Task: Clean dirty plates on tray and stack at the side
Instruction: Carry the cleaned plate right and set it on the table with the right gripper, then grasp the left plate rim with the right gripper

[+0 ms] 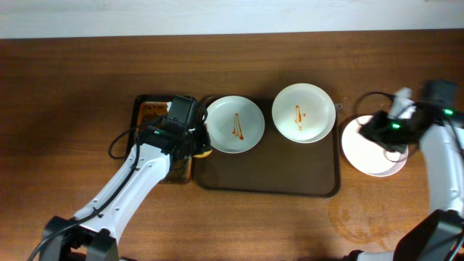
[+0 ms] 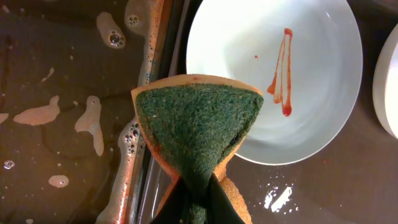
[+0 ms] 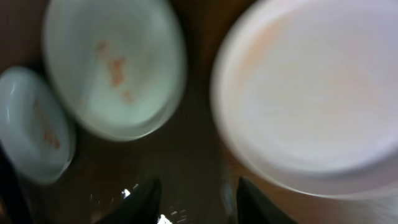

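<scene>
you pinch the sponge [image 2: 198,127] in the left gripper [image 2: 199,200] to scrub the streaked plate [image 2: 314,93]; the right gripper [image 3: 198,196] hangs spread.

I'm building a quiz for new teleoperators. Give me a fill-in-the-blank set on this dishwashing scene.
1. The left hand grips a green-faced ___.
2. ___ sauce-streaked plates lie on the brown tray.
3. The third plate, near the open right hand, lies off the tray on the wooden ___.
Missing: sponge; two; tabletop.
</scene>
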